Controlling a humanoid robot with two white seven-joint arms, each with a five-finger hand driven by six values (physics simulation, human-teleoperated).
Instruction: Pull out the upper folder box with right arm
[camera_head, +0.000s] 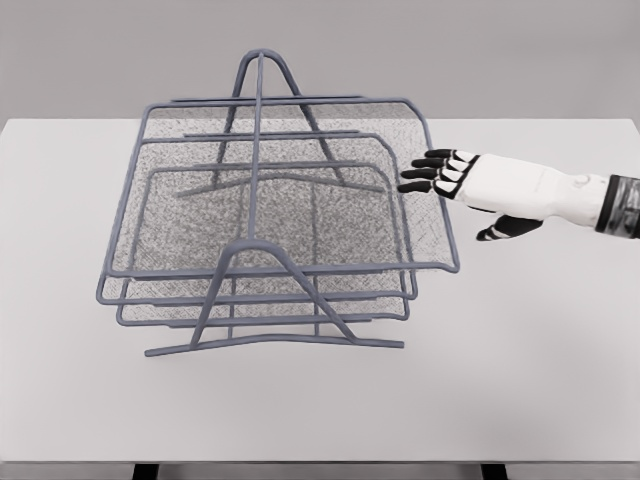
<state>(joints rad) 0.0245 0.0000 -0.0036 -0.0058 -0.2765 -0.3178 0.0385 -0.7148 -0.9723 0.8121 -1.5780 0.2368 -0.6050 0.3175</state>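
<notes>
Your right hand (455, 180) is just beside the right rim of the upper tray (290, 190), fingers stretched out and holding nothing.

The wire mesh tray rack (262, 250) stands in the middle of the white table (540, 350), and the upper tray is its top level, wide from left to right and sticking out toward your hand. It lies to the left of your hand; the black fingertips (420, 172) point at its right side wire, very near, but I cannot tell if they touch it. The thumb hangs lower, apart. Only the right arm is visible, so it is the nearer one. All the trays look empty.
</notes>
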